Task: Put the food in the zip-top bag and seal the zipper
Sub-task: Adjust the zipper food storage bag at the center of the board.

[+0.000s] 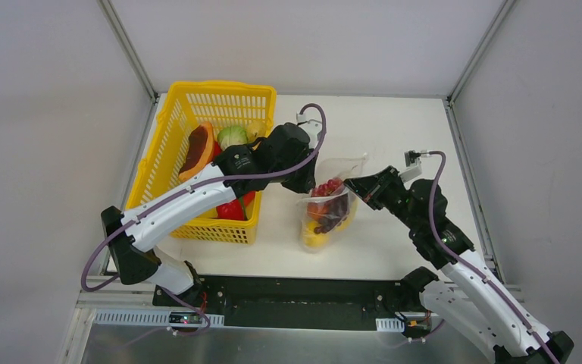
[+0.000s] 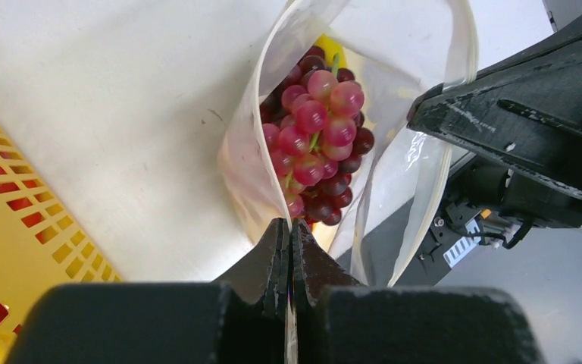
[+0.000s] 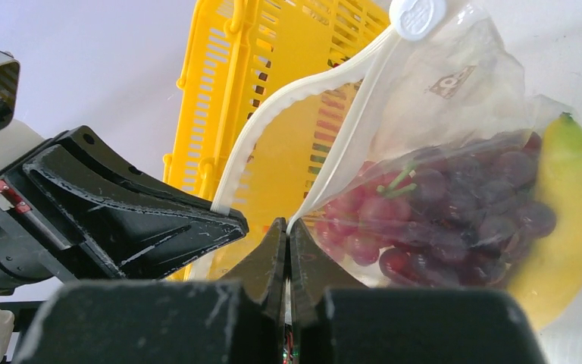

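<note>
The zip-top bag (image 3: 462, 83) lies near the middle of the white table (image 1: 402, 129). Its mouth points to 12 o'clock and it is open. Inside the bag are a bunch of red and purple grapes (image 2: 314, 125) and a yellow banana (image 3: 568, 197). The banana is at the bag's 6 o'clock end, under the grapes.

The left gripper (image 2: 289, 231) is at the bag's 11 o'clock corner. Its two fingers are pressed tight together, and they pinch one thin side of the bag's mouth. The right gripper (image 3: 288, 227) is at the bag's 1 o'clock corner. Its fingers are pressed together too, pinching the other side of the mouth. The white zipper (image 3: 295, 95) bends in a curve between the two sides, which are not joined.

The yellow basket (image 1: 220, 87) sits at 9 o'clock from the bag, just beside it. In it are a green leafy piece (image 1: 233, 136), a red piece (image 1: 231, 210) and a dark red slice with an orange skin (image 1: 197, 152).
</note>
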